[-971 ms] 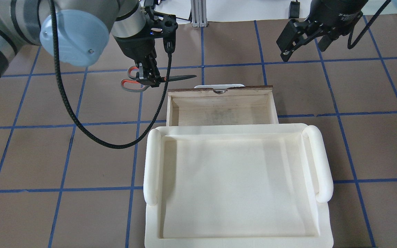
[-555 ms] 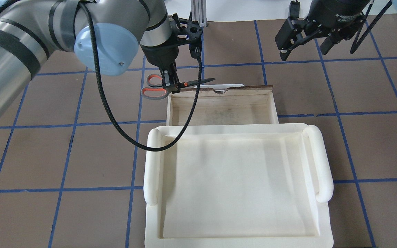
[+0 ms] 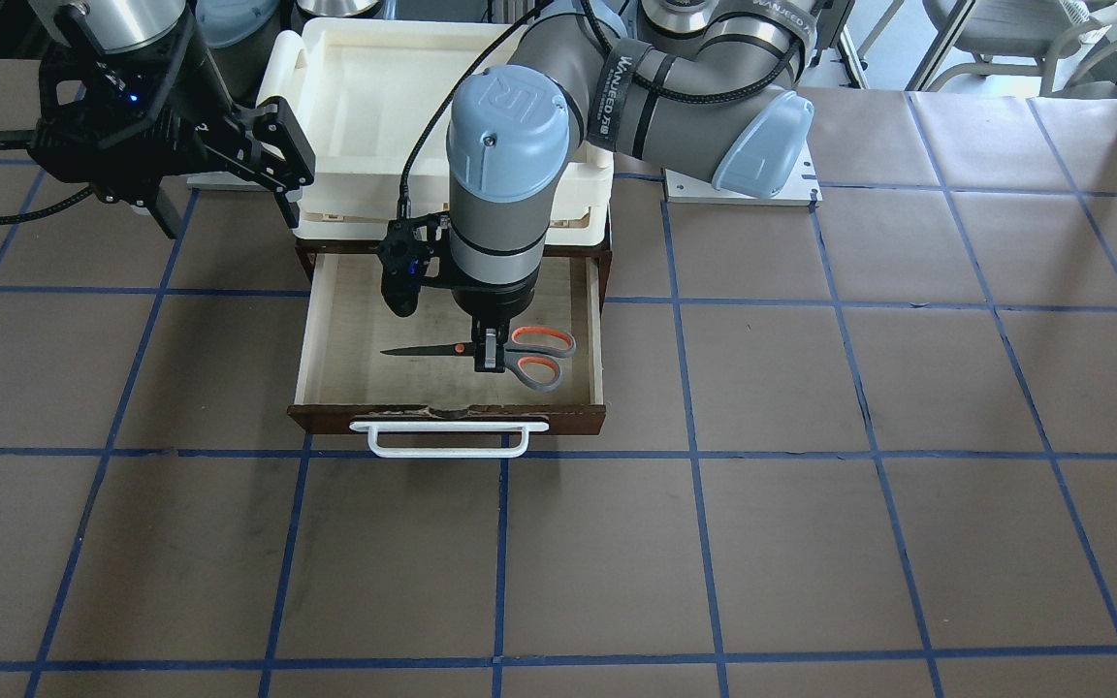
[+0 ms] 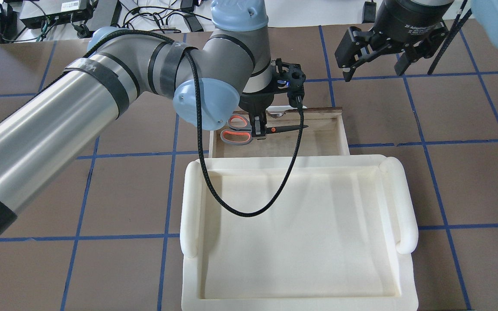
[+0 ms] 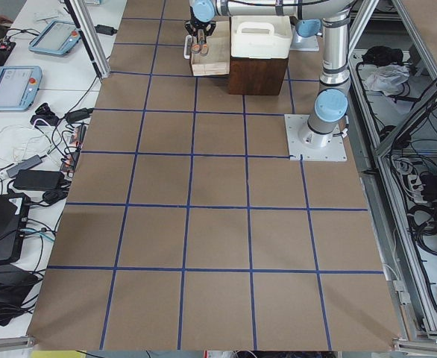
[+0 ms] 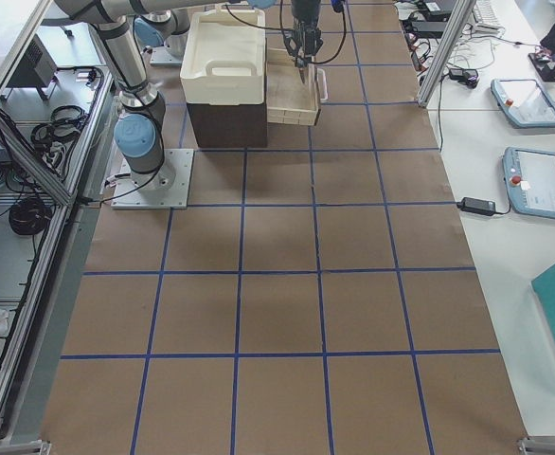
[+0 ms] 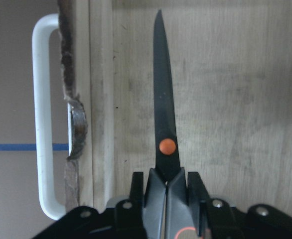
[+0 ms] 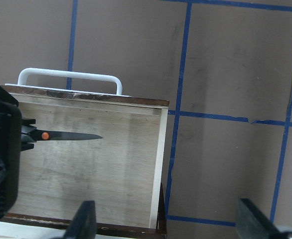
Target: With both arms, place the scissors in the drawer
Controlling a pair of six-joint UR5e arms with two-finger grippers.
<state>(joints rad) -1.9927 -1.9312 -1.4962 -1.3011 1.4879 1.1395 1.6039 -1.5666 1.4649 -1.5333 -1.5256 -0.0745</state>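
Note:
The scissors (image 3: 529,357) lie level over the pale inside of the open drawer (image 3: 447,419), blades pointing along it. They also show in the overhead view (image 4: 237,129) and the left wrist view (image 7: 163,109). My left gripper (image 3: 492,359) is shut on the scissors just behind the orange pivot dot, pointing straight down into the drawer (image 4: 342,134). I cannot tell whether the scissors touch the drawer floor. My right gripper (image 4: 374,65) is open and empty, held high beyond the drawer's right front corner. Its wrist view shows the drawer (image 8: 111,174) and the scissors' blades (image 8: 71,135).
A cream-white plastic tray (image 4: 193,207) sits on top of the dark cabinet behind the drawer. The drawer's white bar handle (image 3: 449,438) juts out in front. The left arm's black cable (image 4: 249,214) hangs over the tray. Brown table with a blue tape grid lies around.
My left arm has moved right with the scissors, from beside the drawer's left front corner to over its inside. The right gripper has shifted slightly left and stays open.

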